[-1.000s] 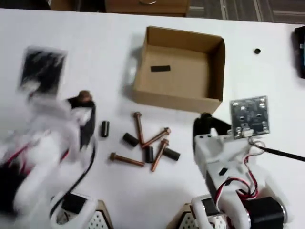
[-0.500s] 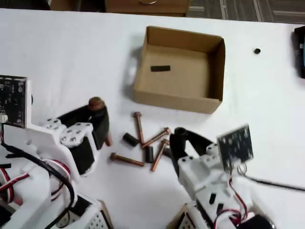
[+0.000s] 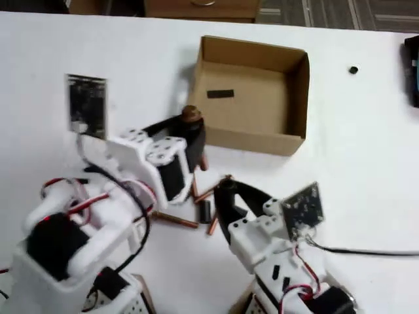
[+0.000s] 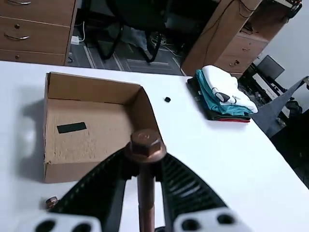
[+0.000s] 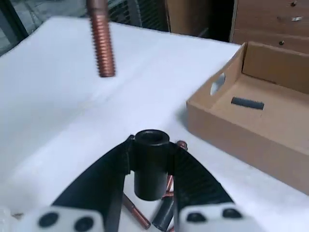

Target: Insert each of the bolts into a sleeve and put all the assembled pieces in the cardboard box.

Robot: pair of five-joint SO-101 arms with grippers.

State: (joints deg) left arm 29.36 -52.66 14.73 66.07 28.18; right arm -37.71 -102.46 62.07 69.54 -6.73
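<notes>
Cardboard box (image 3: 245,139): one black strip (image 3: 220,94) on its floor. Left gripper (image 4: 145,162) clamps a copper bolt (image 4: 146,145) upright beside the box. Right gripper (image 5: 152,150) clenches a black sleeve (image 5: 150,166), bore upward.

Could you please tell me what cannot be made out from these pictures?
High view: the loose bolts and sleeves lie partly under the left gripper and right gripper, so their count is unclear.
Left wrist view: the held bolt is cut off at its threaded end by the picture's edge.
High view: the small dark thing beyond the cardboard box is too small to identify.
</notes>
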